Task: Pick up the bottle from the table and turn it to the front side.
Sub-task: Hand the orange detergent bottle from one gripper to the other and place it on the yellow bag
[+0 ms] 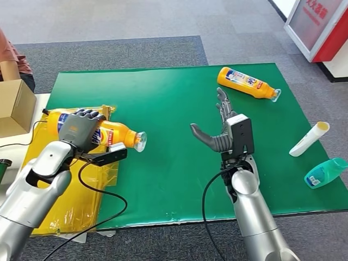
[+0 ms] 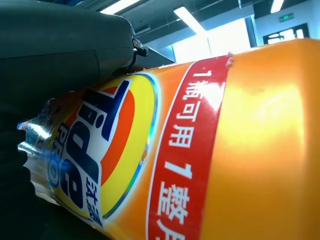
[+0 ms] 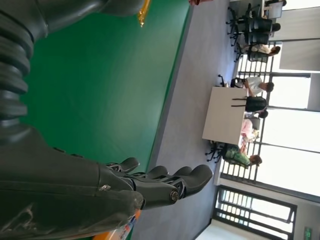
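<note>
Within the left hand [image 1: 80, 129], bottle [image 1: 117, 134] gripped, lying sideways, seemingly lifted

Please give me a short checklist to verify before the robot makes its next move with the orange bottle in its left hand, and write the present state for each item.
1. Left hand grips the held orange bottle: ok, fingers wrap over its body.
2. Bottle lifted clear of the green mat: cannot tell, the height is unclear.
3. Front label facing up: cannot tell; the left wrist view shows the brand logo on the side facing that camera.
4. Right hand free: ok, open above the mat, holding nothing.
5. Space around: ok, the second orange bottle lies far away, near the far edge.
</note>
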### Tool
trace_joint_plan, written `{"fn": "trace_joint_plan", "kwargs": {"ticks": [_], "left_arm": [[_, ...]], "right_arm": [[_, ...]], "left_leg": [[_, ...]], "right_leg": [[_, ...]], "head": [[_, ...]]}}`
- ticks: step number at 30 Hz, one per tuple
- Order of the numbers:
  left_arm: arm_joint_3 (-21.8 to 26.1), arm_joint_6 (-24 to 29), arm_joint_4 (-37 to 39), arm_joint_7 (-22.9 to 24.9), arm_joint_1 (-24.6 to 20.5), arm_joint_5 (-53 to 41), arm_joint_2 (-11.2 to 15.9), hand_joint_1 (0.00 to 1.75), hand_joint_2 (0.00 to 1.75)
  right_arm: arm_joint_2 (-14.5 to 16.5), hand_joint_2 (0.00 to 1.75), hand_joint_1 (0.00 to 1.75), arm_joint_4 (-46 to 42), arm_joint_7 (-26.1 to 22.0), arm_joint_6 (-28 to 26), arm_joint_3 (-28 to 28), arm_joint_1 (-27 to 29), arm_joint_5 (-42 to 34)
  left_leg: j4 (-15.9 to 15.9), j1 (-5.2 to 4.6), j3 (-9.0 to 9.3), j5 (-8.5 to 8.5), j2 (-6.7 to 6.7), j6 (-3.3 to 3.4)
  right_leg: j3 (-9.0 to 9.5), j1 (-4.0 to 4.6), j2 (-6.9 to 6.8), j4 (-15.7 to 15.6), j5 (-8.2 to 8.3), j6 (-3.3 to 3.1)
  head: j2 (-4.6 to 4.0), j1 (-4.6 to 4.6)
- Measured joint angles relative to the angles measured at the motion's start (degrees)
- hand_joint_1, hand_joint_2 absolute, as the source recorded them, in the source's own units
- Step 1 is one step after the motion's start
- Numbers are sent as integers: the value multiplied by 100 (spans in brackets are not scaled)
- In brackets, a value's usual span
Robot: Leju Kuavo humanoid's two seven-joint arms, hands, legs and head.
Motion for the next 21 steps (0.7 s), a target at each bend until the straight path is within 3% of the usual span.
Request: {"fn": "trace_joint_plan", "kwargs": {"ticks": [13, 21], "left_arm": [[-288, -565, 4, 163, -362, 550, 364, 175, 175], [-453, -537, -213, 350, -142, 663, 564, 175, 175]], "right_arm": [[0, 175, 0, -57, 4, 14, -150, 104, 115], [-1, 175, 0, -192, 18, -12, -268, 269, 147]], "left_leg": [[0, 0, -3, 3, 0, -4], [0, 0, -7, 3, 0, -5]], "right_leg": [[-7, 1, 0, 7, 0, -1], [-9, 1, 0, 8, 0, -1]], "head": [[0, -1], [0, 0]]}}
